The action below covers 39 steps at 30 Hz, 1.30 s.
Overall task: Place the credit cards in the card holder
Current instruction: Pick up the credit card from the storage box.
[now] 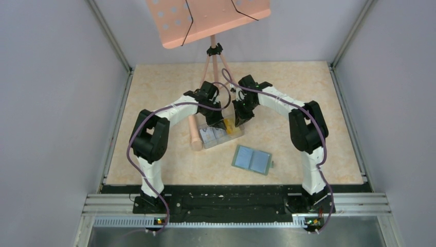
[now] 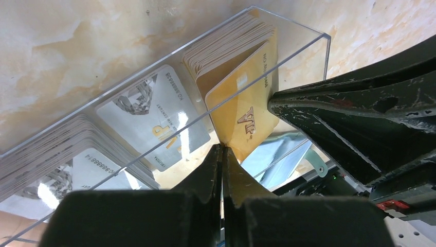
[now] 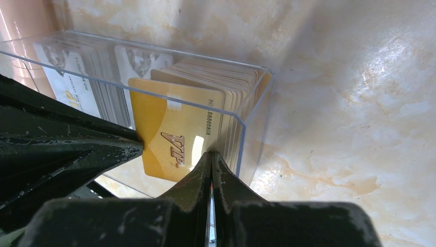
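Note:
An orange-yellow credit card (image 2: 241, 110) marked VIP stands raised partly above the rim of a clear plastic box (image 1: 221, 137). My left gripper (image 2: 222, 148) is shut on the card's lower corner. My right gripper (image 3: 211, 154) is shut on the same credit card (image 3: 169, 128) at its opposite edge; its fingers (image 2: 334, 113) show in the left wrist view. More orange-yellow cards (image 3: 226, 82) and white-grey cards (image 2: 154, 113) stand packed in the box. The card holder (image 1: 252, 159) lies open on the table near the box, pale blue sleeves up.
A pink stand on a tripod (image 1: 213, 56) rises behind the box, its board (image 1: 205, 18) overhanging the far table. A thick pink cylinder lies just left of the box. Grey walls close in both sides. A black rail (image 1: 226, 203) runs along the near edge.

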Each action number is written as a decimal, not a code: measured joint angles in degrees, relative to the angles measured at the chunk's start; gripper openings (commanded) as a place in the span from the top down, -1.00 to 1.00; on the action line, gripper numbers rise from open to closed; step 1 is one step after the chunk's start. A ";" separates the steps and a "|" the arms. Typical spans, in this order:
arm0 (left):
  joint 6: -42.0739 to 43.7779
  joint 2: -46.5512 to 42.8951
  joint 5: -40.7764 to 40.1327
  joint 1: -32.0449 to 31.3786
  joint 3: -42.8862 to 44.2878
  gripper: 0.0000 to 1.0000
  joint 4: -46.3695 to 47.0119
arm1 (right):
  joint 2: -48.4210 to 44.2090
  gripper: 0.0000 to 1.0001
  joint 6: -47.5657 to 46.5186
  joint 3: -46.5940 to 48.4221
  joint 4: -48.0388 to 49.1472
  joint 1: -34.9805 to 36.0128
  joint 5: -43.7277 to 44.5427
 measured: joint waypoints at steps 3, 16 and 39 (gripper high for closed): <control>0.26 0.00 0.00 -0.04 0.35 0.74 -0.42 | 0.00 1.00 0.00 0.00 0.02 0.00 -0.02; 5.68 3.98 -0.72 -0.66 7.50 0.25 -6.62 | -0.02 1.00 0.02 -0.31 0.55 0.00 -0.46; 9.66 7.52 -2.67 -1.75 10.38 0.59 -12.11 | -0.02 1.00 0.96 -1.01 1.51 -0.02 -2.71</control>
